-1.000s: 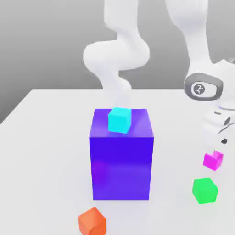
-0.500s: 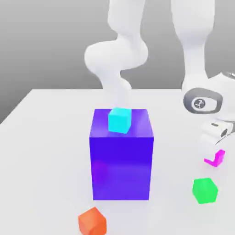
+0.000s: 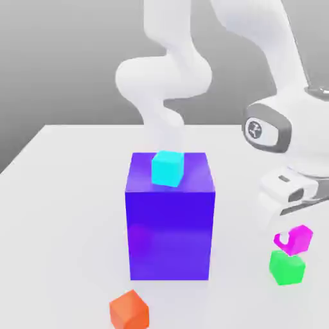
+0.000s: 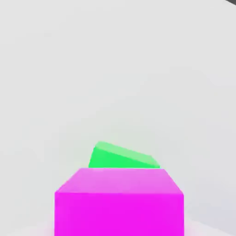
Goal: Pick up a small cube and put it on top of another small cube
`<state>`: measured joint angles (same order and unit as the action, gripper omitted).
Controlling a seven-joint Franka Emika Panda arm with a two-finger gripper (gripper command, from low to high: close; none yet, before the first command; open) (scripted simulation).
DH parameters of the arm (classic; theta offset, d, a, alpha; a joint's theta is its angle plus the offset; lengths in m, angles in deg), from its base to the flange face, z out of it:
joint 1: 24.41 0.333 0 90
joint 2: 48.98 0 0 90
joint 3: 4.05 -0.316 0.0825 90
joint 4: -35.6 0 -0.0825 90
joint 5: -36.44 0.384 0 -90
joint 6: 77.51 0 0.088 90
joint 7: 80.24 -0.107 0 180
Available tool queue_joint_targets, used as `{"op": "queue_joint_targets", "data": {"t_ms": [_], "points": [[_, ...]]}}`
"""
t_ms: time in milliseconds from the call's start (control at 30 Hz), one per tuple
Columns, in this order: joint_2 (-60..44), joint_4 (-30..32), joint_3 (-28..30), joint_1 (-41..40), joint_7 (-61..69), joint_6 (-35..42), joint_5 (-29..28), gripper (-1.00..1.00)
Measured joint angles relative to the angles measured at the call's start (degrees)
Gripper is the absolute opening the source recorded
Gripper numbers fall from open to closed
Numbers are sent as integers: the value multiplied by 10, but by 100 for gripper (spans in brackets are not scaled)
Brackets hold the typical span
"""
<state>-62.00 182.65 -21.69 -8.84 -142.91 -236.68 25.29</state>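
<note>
hand grips the magenta cube by opposite flat faces; light, rigid, glossy, likely slippery, above the green cube.

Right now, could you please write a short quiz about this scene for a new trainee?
1. True or false: the magenta cube rests flat on the table.
2. Which cube sits on the big blue block? A) orange B) cyan C) green
3. Fill in: just below the magenta cube lies the ___ cube.

Key:
1. False; it is up at the gripper, above the table.
2. B, the cyan cube; the orange cube is on the table.
3. Green.
</note>
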Motion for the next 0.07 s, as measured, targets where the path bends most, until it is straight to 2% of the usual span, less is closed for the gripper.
{"op": "queue_joint_targets", "data": {"t_ms": [67], "points": [[0, 0, 0, 0, 0, 0, 0, 100]]}}
